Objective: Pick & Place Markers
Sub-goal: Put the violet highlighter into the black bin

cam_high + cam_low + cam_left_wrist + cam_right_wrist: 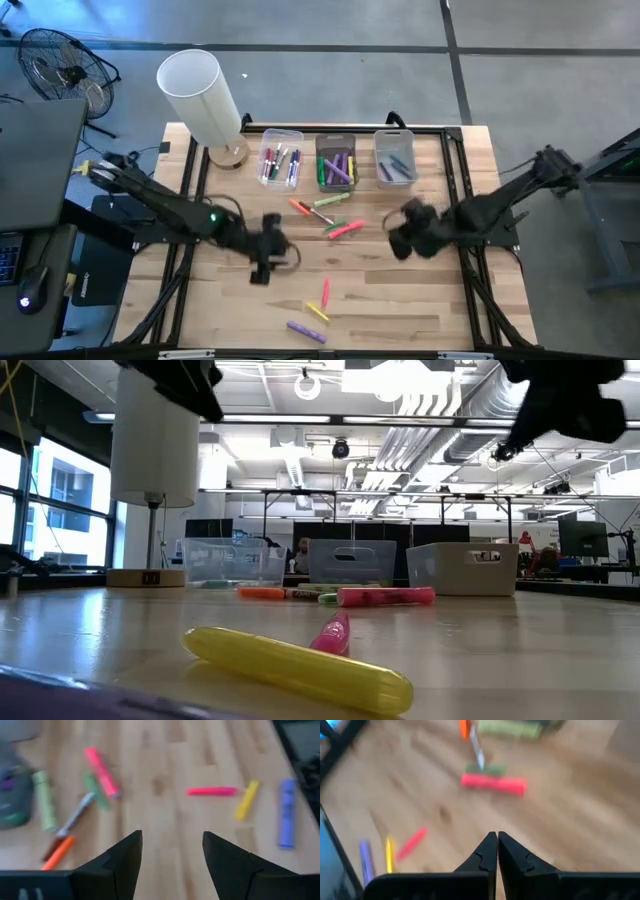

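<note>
Plastic-barrelled markers (333, 222) lie loose mid-table, more at the near edge, others already in the bins (337, 160); light, stiff and prone to rolling, each wants pinching across mid-barrel. Left gripper (171, 851) hovers open and empty; right gripper (497, 845) is closed, empty.

The high view looks straight down on the whole worktop (400, 300). The low view looks level across it, close to the yellow marker (300, 670). Both wrist views share that marker.

White lamp (203, 98), three bins (337, 160), floor fan (62, 62), wooden table (400, 290)
</note>
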You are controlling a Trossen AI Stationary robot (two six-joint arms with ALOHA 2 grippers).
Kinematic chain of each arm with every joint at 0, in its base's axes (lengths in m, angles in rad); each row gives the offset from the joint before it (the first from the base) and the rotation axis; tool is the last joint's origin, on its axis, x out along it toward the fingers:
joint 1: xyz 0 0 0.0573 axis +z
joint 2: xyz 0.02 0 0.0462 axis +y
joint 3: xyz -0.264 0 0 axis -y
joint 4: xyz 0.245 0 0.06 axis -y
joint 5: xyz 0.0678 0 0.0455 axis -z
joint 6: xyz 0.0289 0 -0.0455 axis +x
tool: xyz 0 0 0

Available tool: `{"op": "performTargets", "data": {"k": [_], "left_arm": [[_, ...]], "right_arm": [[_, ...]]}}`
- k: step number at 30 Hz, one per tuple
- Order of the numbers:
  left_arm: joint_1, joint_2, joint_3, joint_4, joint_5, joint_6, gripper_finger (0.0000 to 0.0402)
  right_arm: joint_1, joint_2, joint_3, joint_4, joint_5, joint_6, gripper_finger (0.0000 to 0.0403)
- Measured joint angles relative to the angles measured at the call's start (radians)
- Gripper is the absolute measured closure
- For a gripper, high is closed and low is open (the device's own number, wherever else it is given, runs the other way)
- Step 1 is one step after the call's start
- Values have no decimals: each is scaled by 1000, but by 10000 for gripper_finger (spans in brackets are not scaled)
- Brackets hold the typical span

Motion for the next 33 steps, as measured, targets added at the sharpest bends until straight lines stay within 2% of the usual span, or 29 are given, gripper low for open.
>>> {"op": "performTargets", "data": {"k": [5, 13, 22, 25, 33], "left_arm": [[-131, 164, 142, -48, -1, -3, 198], [-224, 440, 376, -79, -7, -111, 198], [-261, 712, 598, -157, 103, -162, 198], [-277, 782, 662, -169, 112, -167, 198], [-286, 875, 698, -273, 77, -309, 198]], "right_arm": [[115, 127, 0, 23, -103, 19, 401], [255, 246, 0, 37, -110, 136, 401], [354, 261, 0, 70, -82, 208, 402], [381, 261, 0, 72, -61, 228, 400], [423, 261, 0, 109, -50, 234, 401]]}}
